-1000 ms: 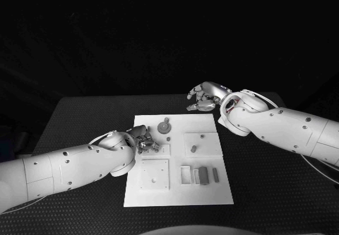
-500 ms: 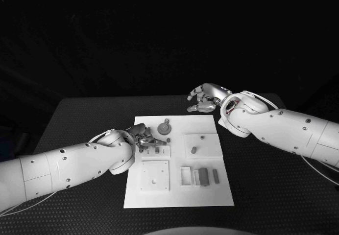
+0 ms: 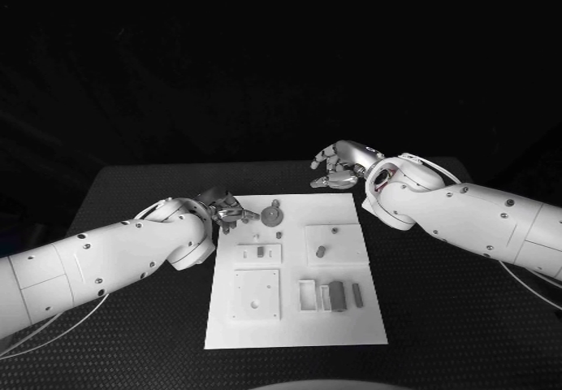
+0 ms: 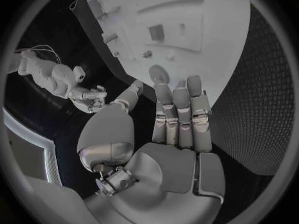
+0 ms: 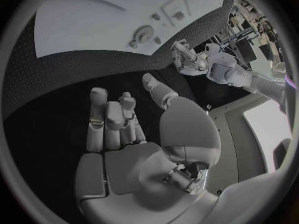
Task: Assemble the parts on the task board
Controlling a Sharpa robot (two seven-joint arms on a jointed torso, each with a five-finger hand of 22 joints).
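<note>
The left hand (image 3: 225, 207) hangs at the far left corner of the task board (image 3: 297, 325), its fingertips just over the board's left edge. In the left wrist view its fingers (image 4: 181, 109) stretch out side by side with the thumb apart from them, and nothing lies in the palm: the hand is released and grasps no part.

The white task board lies in the middle of the black table (image 3: 129, 195), its long side running from near to far. At its far end, just right of the left hand, sits a round grey disc (image 3: 272, 214) with a small peg-like piece beside it. Nearer, on the left half, is a raised oblong plate with a small dark block (image 3: 259, 253) on it, and nearer still a larger square plate (image 3: 256, 293) with a hole in it. On the right half a raised block (image 3: 329, 241) carries two short grey pegs. Toward the near right, a thick grey block and a slim grey bar (image 3: 339, 294) lie side by side, beside a rectangular frame.

The right hand (image 3: 341, 163) hovers over the table just beyond the board's far right corner, well apart from the parts. In the right wrist view its fingers (image 5: 112, 119) are loosely bent with the thumb spread away, and the palm is bare: it too is released.
</note>
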